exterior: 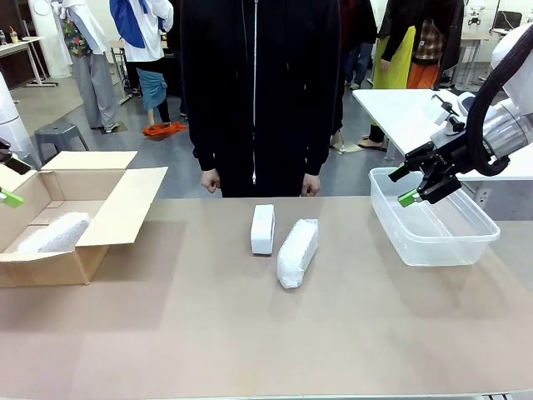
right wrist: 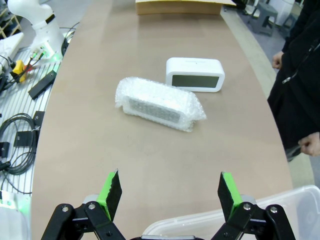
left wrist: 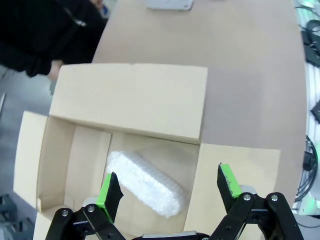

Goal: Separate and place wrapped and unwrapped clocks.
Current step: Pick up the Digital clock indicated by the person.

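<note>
An unwrapped white clock (exterior: pixel 262 228) with a dark face (right wrist: pixel 195 75) stands at the table's middle. Just right of it lies a bubble-wrapped clock (exterior: pixel 297 252), the same one being nearer in the right wrist view (right wrist: pixel 160 103). Another wrapped clock (exterior: pixel 54 235) lies inside the open cardboard box (exterior: pixel 125 208). My left gripper (left wrist: pixel 167 187) hangs open above that wrapped clock (left wrist: pixel 145 182), holding nothing; it peeks in at the picture's left edge (exterior: pixel 7 179). My right gripper (exterior: pixel 408 187) is open and empty above the near-left rim of the clear plastic bin (exterior: pixel 466 242).
A person in black stands at the far edge, hands (exterior: pixel 210 180) hanging near the table. The box's flaps (left wrist: pixel 135 100) spread outward over the table. The bin's rim (right wrist: pixel 225 220) lies just under my right fingers. Cables and another arm's base (right wrist: pixel 35 25) sit off the table's side.
</note>
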Controlling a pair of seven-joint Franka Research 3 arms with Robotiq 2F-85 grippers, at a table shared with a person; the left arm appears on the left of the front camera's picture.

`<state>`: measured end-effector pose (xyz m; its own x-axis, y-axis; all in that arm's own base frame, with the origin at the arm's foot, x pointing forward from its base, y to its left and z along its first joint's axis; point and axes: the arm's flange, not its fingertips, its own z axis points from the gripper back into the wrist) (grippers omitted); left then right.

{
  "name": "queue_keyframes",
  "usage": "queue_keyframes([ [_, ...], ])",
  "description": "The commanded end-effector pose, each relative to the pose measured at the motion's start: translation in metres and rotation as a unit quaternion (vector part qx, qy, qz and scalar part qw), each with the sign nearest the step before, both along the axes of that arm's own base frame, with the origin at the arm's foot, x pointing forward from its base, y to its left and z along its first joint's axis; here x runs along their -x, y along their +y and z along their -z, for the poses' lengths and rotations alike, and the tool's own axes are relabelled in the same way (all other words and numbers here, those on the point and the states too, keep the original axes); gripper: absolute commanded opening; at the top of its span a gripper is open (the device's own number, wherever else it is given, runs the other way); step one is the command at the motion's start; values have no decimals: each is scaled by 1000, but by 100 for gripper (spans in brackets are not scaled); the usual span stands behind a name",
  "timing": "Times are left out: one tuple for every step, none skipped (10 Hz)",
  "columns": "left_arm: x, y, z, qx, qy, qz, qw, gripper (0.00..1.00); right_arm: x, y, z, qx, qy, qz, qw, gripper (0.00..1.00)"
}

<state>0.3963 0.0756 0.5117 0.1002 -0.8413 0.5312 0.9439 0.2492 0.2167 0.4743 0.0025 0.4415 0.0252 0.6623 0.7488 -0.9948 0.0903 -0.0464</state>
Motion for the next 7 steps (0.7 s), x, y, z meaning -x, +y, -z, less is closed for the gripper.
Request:
queue_keyframes([
  [-20,13,-9,-1,30,29,999,100,-2,2,1,-15,-5,0,1000,100],
  [-28,17,-16,10,43,48,998,100,-2,2,1,-15,-5,0,1000,100],
  [-34,19,-22,15,52,61,997,100,-2,2,1,-15,-5,0,1000,100],
  [-37,18,-26,42,48,91,994,100,-2,2,1,-15,-5,0,1000,100],
  [-37,14,-28,73,45,119,989,100,-2,2,1,-15,-5,0,1000,100],
  [-38,8,-28,78,46,126,988,100,-2,2,1,-15,-5,0,1000,100],
  [-39,6,-29,96,44,150,983,100,-2,2,1,-15,-5,0,1000,100],
])
